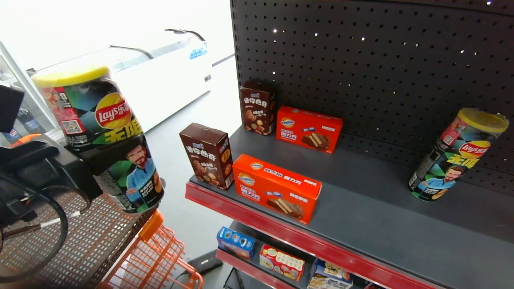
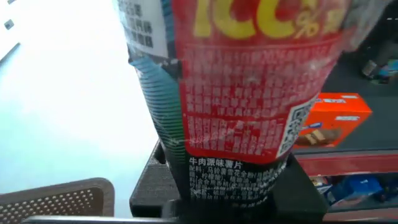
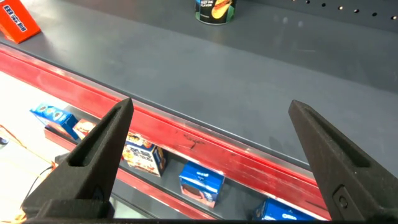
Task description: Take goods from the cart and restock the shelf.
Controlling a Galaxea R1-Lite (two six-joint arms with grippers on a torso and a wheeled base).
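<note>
You're in the carry step: the chips can [image 1: 100,136] is out of the cart [image 1: 152,257] and up in the air, not yet on the shelf [image 1: 361,208]. Your left claw [image 2: 230,186] is clamped on its lower half, so the can rises out of the claw with its yellow lid on top, leaning a little.

Take the standing can [image 1: 453,156] on the shelf as your mark. The held can is well apart from it, off the shelf's end, with the brown box [image 1: 209,154] and the front orange box [image 1: 277,186] between the two.

The next move, I'd judge, calls for:
- carrying the can across above those boxes;
- righting it;
- setting it down on the bare shelf just beside the standing can.

Watch the boxes as you pass; a low swing could topple them.

Your right claw [image 3: 211,168] is spread wide with nothing in it, out before the shelf's red front edge, the standing can farther back.
</note>
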